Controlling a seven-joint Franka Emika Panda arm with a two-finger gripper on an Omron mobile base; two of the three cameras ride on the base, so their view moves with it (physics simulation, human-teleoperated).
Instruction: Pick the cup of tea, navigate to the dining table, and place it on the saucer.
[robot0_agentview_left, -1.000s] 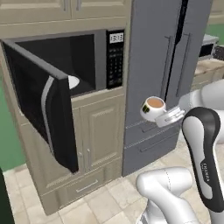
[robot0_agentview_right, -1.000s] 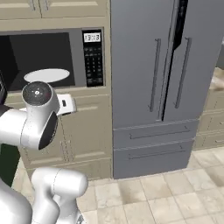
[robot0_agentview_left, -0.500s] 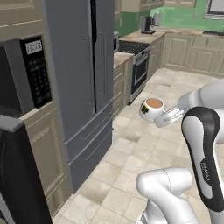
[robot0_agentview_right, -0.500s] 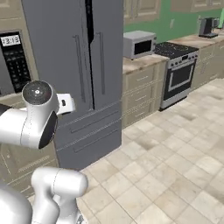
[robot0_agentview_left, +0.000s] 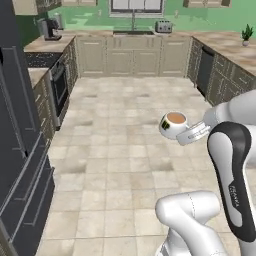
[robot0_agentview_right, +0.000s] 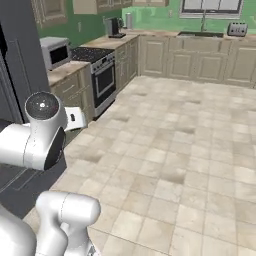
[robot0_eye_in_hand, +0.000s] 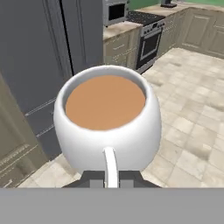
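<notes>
Gripper (robot0_eye_in_hand: 111, 178) closed on the handle of the cup of tea (robot0_agentview_left: 173, 124), which I carry upright and level in mid-air above the tiled floor (robot0_agentview_left: 125, 150), brown tea filling it close to the rim. Outward from the cup: the dark refrigerator (robot0_eye_in_hand: 39, 57) stands at my left, a stove (robot0_agentview_right: 102, 75) beside it, and a far counter with sink and toaster (robot0_agentview_left: 163, 26) runs under the window. One second ago the open microwave and refrigerator doors faced my base cameras; now both look down the open kitchen, so my base has turned while cup and arm kept their pose. I judge the pick complete and navigation under way; dining table and saucer remain to be found.
</notes>
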